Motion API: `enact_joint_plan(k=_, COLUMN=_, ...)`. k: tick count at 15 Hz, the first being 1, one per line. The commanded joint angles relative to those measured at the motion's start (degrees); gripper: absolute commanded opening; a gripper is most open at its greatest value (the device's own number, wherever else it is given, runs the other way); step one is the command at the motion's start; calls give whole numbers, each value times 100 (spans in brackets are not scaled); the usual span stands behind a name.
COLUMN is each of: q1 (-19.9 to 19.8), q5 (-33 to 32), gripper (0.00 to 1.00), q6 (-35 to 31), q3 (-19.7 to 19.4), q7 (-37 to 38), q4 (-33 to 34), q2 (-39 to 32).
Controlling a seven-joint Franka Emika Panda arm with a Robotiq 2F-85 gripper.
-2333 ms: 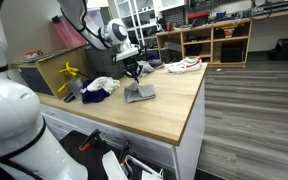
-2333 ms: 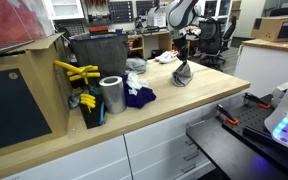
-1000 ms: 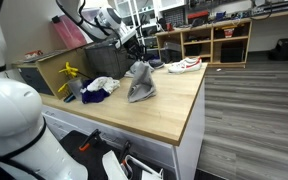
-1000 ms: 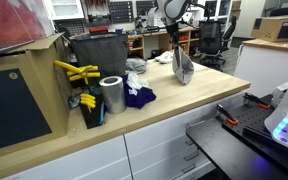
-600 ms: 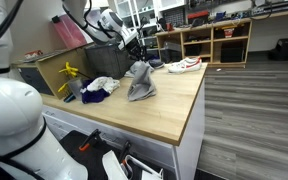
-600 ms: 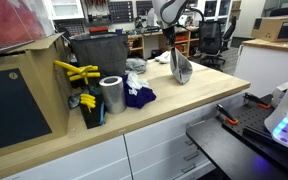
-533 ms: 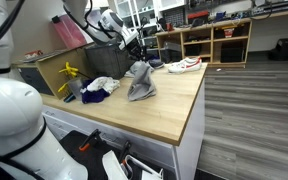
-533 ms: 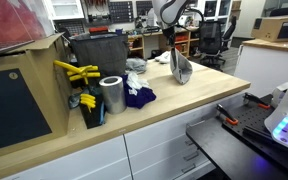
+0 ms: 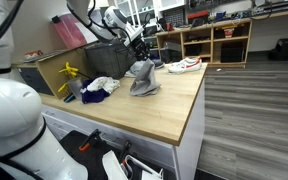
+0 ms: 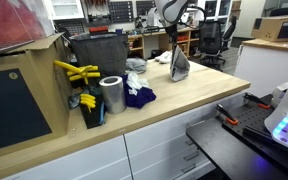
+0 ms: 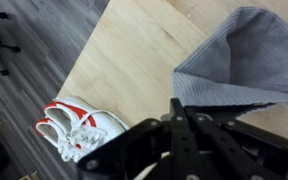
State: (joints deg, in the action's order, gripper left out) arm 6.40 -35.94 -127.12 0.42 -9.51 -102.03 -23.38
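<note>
Cloth [image 9: 142, 78] is soft, light and limp: grey knit w/ fine ribbing in wrist view, no stiffness, so it folds and sags wherever it isn't held. Prob. not slippery, not fragile. Best hold is a pinch on an edge or a bunched fold. Gripper [image 9: 140, 55] has jaws pinched tight on cloth's top edge, and cloth hangs straight below it in a drooping cone, lower hem seemingly resting on table [image 9: 174, 110]; same in both exterior views. Colour is plain mid-grey, no print visible. In wrist view the dark fingers [image 11: 189, 125] meet right at cloth's edge, w/ the rest of the fabric spread out beyond them. Shoes [image 11: 79, 128], white w/ red trim, lie on table near gripper, off to one side, apart from cloth. Well away from gripper, toward table's far end: rags [image 10: 136, 95] in blue and white, metal can [image 10: 111, 95], yellow item [image 10: 74, 72] by a dark bin [image 10: 94, 50], too small to ID.
</note>
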Motion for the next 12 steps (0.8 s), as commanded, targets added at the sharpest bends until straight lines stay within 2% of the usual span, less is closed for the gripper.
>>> enact_joint_plan(k=1, q1=-216, q5=118, gripper=1, q6=1, q3=-31, q7=-256, q4=-258, q2=562)
enact_joint_plan(k=5, q1=-479, q5=751, gripper=1, q6=146, q3=25, q7=-595, q4=-495, q2=1292)
enact_joint_plan(k=12, q1=-565, q5=1431, gripper=1, q6=647, q3=-9, q7=-1040, q4=-590, q2=2419)
